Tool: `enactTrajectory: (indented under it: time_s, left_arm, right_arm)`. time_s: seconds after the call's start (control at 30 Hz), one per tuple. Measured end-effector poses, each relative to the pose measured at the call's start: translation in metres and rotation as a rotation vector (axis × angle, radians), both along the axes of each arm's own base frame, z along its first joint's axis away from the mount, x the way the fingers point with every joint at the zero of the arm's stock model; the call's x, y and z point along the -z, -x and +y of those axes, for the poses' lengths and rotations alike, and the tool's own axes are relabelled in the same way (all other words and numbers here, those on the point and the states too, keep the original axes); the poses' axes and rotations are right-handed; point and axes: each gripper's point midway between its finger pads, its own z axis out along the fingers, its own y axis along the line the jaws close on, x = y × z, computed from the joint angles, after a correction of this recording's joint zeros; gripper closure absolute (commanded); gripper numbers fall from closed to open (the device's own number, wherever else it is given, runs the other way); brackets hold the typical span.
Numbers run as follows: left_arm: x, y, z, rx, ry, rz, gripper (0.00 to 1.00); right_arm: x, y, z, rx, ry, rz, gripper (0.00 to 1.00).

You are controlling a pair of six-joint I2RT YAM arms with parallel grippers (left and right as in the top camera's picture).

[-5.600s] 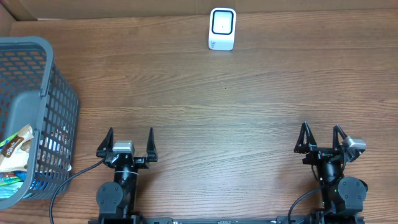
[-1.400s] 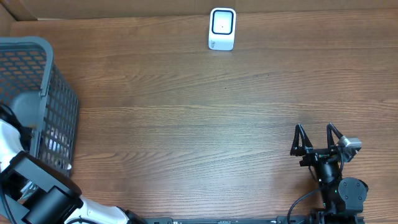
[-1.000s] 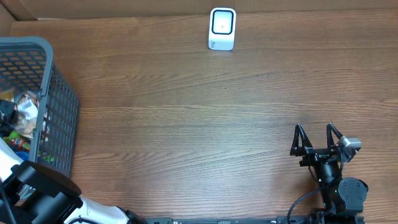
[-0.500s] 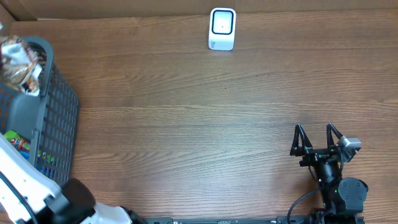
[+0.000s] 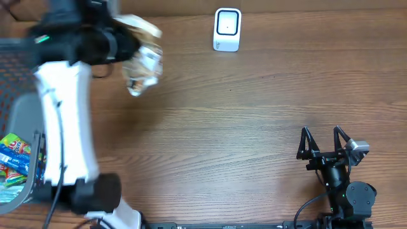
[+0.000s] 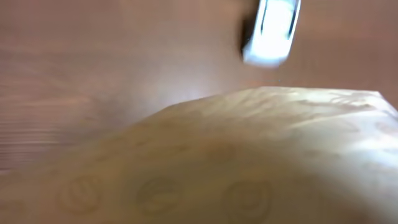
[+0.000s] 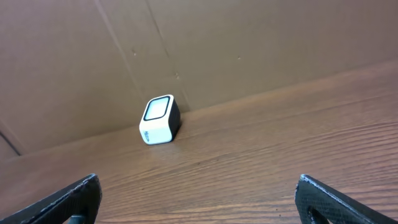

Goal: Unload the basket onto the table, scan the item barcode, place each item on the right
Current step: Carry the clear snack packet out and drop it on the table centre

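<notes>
The left gripper [image 5: 126, 51] is clamping a crinkly snack bag [image 5: 144, 62] and holding it up off the table [image 5: 241, 114], over the far left part of the wood, with the arm reaching out from the near edge. Motion blur is smearing the bag and the fingers around it, so the exact pinch point is hard to make out. The bag is hanging to the left of the white scanner [image 5: 227, 29], apart from it, while the scanner is standing at the far edge with its window facing up and toward the arms. In the left wrist view the tan bag is filling most of the frame and the scanner is showing blurred beyond it. The grey basket [image 5: 19, 121] is sitting at the left edge with colourful packets [image 5: 16, 152] lying inside. The right gripper [image 5: 322, 132] is resting at the near right, well away from the bag, with its jaws spread wide and nothing between them.
</notes>
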Motion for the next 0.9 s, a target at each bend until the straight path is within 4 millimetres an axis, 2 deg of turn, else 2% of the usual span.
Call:
enactTrajectory:
  time_s: [0.1,0.2,0.33,0.43,0.47,0.53,0.6,0.63,0.67,0.7,0.83,0.9]
  left_arm:
    - [0.065,-0.011,-0.032,0.088,-0.048,0.152,0.96]
    - [0.124,-0.015,-0.049,0.135,-0.113,0.292,0.96]
    - [0.198,0.003,-0.059,0.18,-0.2,0.522,0.96]
    - [0.235,0.015,-0.059,0.194,-0.221,0.644,0.95]
    - [0.242,0.017,-0.059,0.201,-0.22,0.669,0.93]
    - [0.253,0.025,-0.061,0.23,-0.205,0.717,0.81]
    - [0.257,0.034,-0.062,0.254,-0.191,0.761,0.55]
    - [0.256,0.038,-0.063,0.269,-0.186,0.78,0.36]
    - [0.255,0.042,-0.063,0.28,-0.184,0.794,0.08]
    - [0.254,0.045,-0.063,0.287,-0.183,0.806,0.0]
    - [0.246,0.057,-0.061,0.299,-0.185,0.857,0.0]
    - [0.229,0.052,-0.061,0.298,-0.186,0.84,0.0]
  right_arm:
    - [0.0,0.0,0.0,0.0,0.0,0.0,0.0]
    - [0.0,0.0,0.0,0.0,0.0,0.0,0.0]
    - [0.0,0.0,0.0,0.0,0.0,0.0,0.0]
    - [0.0,0.0,0.0,0.0,0.0,0.0,0.0]
    - [0.0,0.0,0.0,0.0,0.0,0.0,0.0]
    - [0.0,0.0,0.0,0.0,0.0,0.0,0.0]
    - [0.0,0.0,0.0,0.0,0.0,0.0,0.0]
    - [0.0,0.0,0.0,0.0,0.0,0.0,0.0]
    - [0.0,0.0,0.0,0.0,0.0,0.001,0.0]
    - [0.0,0.0,0.0,0.0,0.0,0.0,0.0]
    - [0.0,0.0,0.0,0.0,0.0,0.0,0.0]
    - [0.0,0.0,0.0,0.0,0.001,0.0,0.0]
